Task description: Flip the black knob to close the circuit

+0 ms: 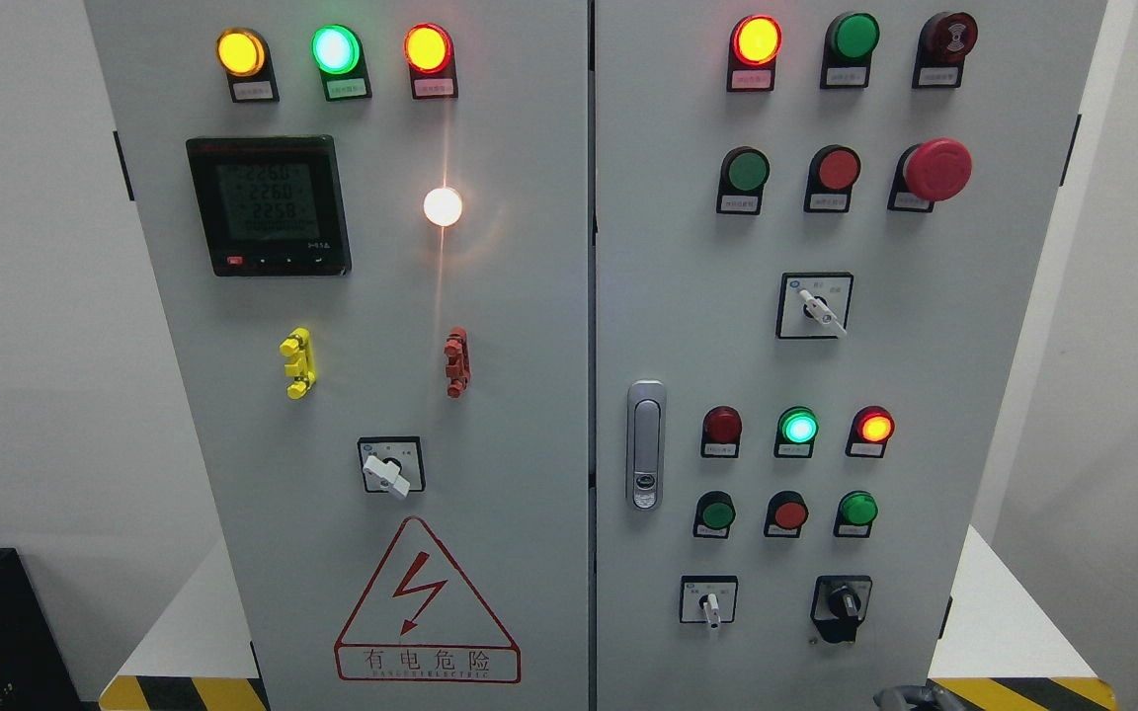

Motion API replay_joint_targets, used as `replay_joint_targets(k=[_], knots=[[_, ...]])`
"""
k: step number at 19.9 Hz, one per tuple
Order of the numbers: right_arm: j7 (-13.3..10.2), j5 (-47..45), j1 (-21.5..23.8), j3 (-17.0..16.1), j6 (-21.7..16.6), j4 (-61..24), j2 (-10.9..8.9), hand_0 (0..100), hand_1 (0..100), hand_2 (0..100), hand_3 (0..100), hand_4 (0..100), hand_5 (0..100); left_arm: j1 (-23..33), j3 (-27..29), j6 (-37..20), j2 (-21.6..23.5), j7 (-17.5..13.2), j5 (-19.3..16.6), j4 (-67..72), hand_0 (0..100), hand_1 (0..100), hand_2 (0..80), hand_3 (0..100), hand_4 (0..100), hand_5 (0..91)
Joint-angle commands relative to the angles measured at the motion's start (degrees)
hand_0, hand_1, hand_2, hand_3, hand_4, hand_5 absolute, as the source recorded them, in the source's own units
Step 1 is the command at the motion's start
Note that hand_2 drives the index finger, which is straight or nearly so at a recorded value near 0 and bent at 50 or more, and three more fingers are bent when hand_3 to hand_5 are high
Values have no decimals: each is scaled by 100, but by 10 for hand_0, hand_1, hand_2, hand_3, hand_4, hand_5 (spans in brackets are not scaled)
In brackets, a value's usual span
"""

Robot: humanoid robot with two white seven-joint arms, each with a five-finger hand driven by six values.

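Note:
The black rotary knob (841,604) sits at the lower right of the grey cabinet's right door (688,326), its handle pointing roughly downward. A small grey part of my right hand (910,699) shows at the bottom edge, below and a little right of the knob and apart from it. My left hand does not show.
A white-handled selector (710,604) is left of the black knob; others are at mid right (819,308) and on the left door (389,472). Rows of lit and unlit lamps and buttons, a red mushroom stop (936,169), a door latch (645,444) and a meter (268,204) fill the panel.

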Motion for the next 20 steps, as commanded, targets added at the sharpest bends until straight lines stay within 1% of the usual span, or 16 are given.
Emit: replay_joint_targets(k=[1, 3, 4, 5, 6, 7, 8, 12, 15, 18, 20], knots=[[-93, -1881, 535, 14, -451, -369, 65, 0, 6, 232, 392, 382, 346, 123, 0, -2, -1, -1, 0, -132, 120, 556, 0, 0, 0, 0], [3, -2093, 746, 14, -733, -360, 47, 0, 5, 187, 340, 309, 257, 123, 0, -2, 7, -1, 0, -132, 120, 556, 0, 0, 0, 0], [134, -2181, 825, 14, -864, -343, 47, 0, 7, 180, 334, 301, 249, 123, 0, -2, -1, -1, 0, -132, 120, 556, 0, 0, 0, 0], [336, -2269, 895, 5, -979, -334, 38, 0, 10, 152, 297, 268, 206, 123, 0, -2, -1, -1, 0, -132, 120, 556, 0, 0, 0, 0], [486, -2374, 931, -3, -1102, -317, 29, 0, 7, 106, 247, 214, 144, 123, 0, -2, -1, -1, 0, -132, 120, 556, 0, 0, 0, 0], [583, -2488, 940, -4, -1190, -299, 38, 0, 7, 88, 227, 193, 122, 123, 0, -2, -1, -1, 0, -132, 120, 556, 0, 0, 0, 0], [636, -2568, 958, -4, -1243, -273, 29, 0, 0, 60, 184, 155, 77, 123, 0, -2, -1, -1, 0, -132, 120, 556, 0, 0, 0, 0], [707, -2674, 975, -4, -1349, -220, 29, 0, 0, 6, 105, 77, 0, 123, 0, -2, -1, -1, 0, -132, 120, 556, 0, 0, 0, 0], [716, -2709, 975, -4, -1367, -185, 29, 0, 0, 0, 82, 59, 0, 123, 0, -2, -1, -1, 0, -132, 120, 556, 0, 0, 0, 0], [821, -2779, 984, -4, -1419, -167, 29, 0, 0, 0, 51, 37, 0, 123, 0, -2, -1, -1, 0, -132, 120, 556, 0, 0, 0, 0], [830, -2779, 984, -4, -1428, -176, 29, 0, 0, 0, 37, 24, 0, 123, 0, -2, -1, -1, 0, -132, 120, 556, 0, 0, 0, 0]])
